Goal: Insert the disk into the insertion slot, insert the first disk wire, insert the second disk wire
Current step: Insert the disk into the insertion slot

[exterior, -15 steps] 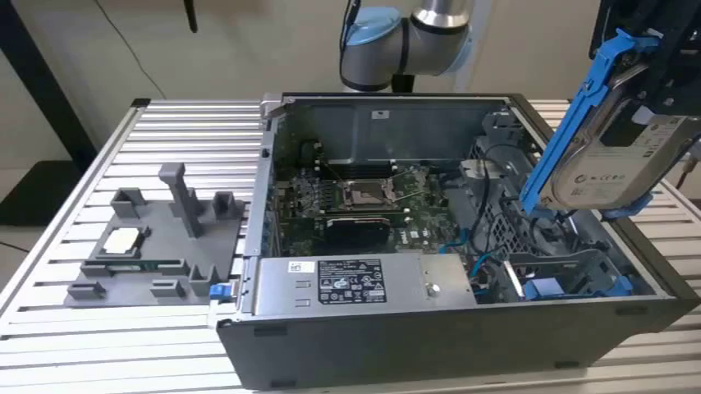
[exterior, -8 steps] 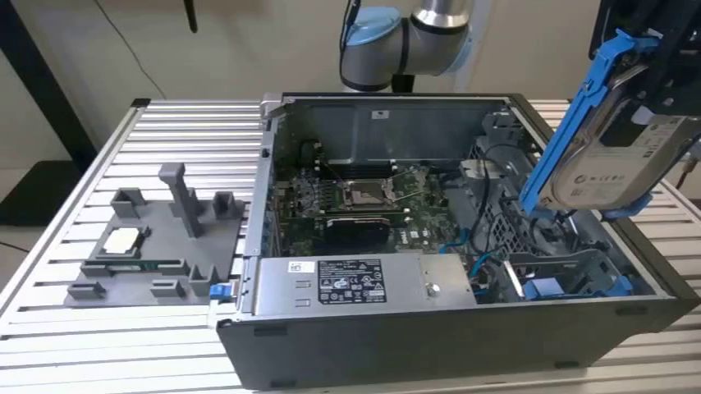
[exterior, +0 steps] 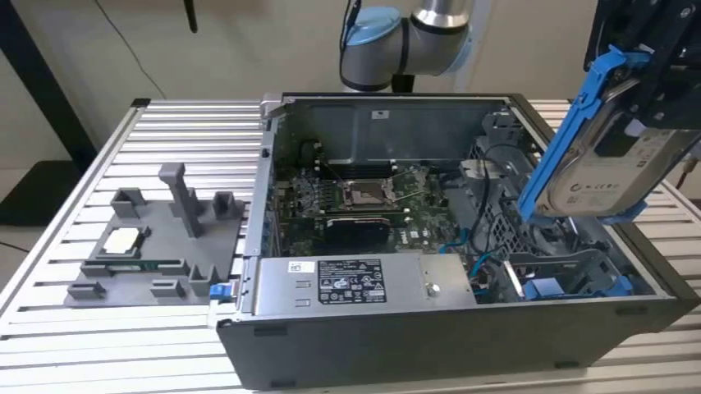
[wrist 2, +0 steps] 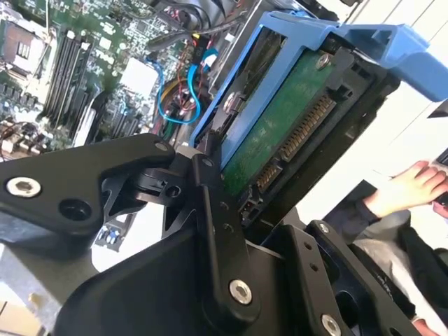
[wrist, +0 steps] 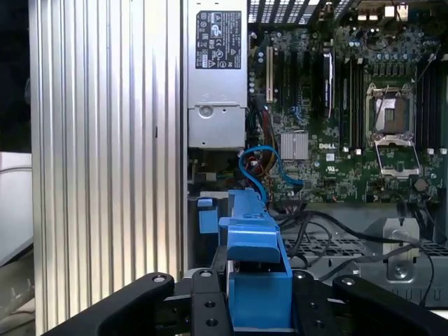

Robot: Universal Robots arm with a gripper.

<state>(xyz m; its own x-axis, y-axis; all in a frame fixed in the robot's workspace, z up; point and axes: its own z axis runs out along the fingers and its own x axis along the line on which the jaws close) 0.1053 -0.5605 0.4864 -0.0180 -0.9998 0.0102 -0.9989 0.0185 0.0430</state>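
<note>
The claw [exterior: 655, 78] is clamped on the disk [exterior: 608, 156], holding it in the air above the open computer case [exterior: 438, 349], over the part of the case nearest the desk's [exterior: 164, 123] edge on the exterior view's right. The disk hangs tilted, its white label facing the exterior camera and its blue caddy framing it. In the second wrist view the black fingers [wrist 2: 210, 203] press on either side of the caddy, and the disk's green board and bare connector strip [wrist 2: 294, 140] face the camera, with no wire plugged in.

The insertion slot [exterior: 559, 275], a grey metal cage with blue fittings, sits low inside the case beneath the disk, well apart from it and with nothing in it. A blue cable [wrist: 257, 164] loops loose between the power supply [wrist: 218, 84] and the motherboard [wrist: 350, 105], its end unattached as far as can be told.

So the task looks to be in its first step: the disk is grasped and raised but not yet in the slot, and both wire insertions remain undone.
</note>
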